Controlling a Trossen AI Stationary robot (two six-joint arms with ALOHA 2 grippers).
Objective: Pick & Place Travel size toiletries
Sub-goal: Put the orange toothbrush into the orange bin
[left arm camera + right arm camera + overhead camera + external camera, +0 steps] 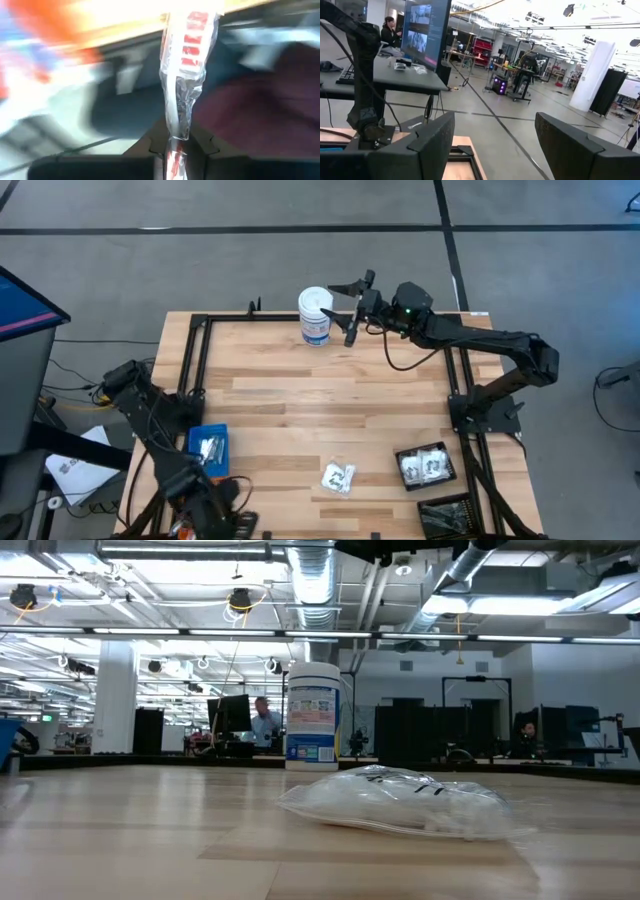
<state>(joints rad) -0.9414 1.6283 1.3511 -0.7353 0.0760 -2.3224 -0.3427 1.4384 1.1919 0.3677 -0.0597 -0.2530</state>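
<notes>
My left gripper (228, 520) is at the table's near left corner, beside the blue bin (208, 448), and is shut on a thin white-and-red stick in a clear crinkly wrapper (184, 65). A clear packet with white contents (338, 477) lies flat on the table near the front; it also shows in the low view (400, 802). My right gripper (350, 305) is open and empty held high above the table, well above the tall white canister (316, 315); its fingers (425, 140) have nothing between them. My left gripper pinches the wrapped stick by one end (176, 145) between its two fingers. The stick runs on past the fingertips, in line with the fingers, its free end (192, 20) away from them. The view is blurred, and whether the stick touches anything else cannot be told.
The blue bin holds a few clear packets. A black bin (427, 465) with white packets and a second black bin (445, 515) stand at the near right. Black frame rails (195, 350) run along the table's sides. People sit at desks in the room behind.
</notes>
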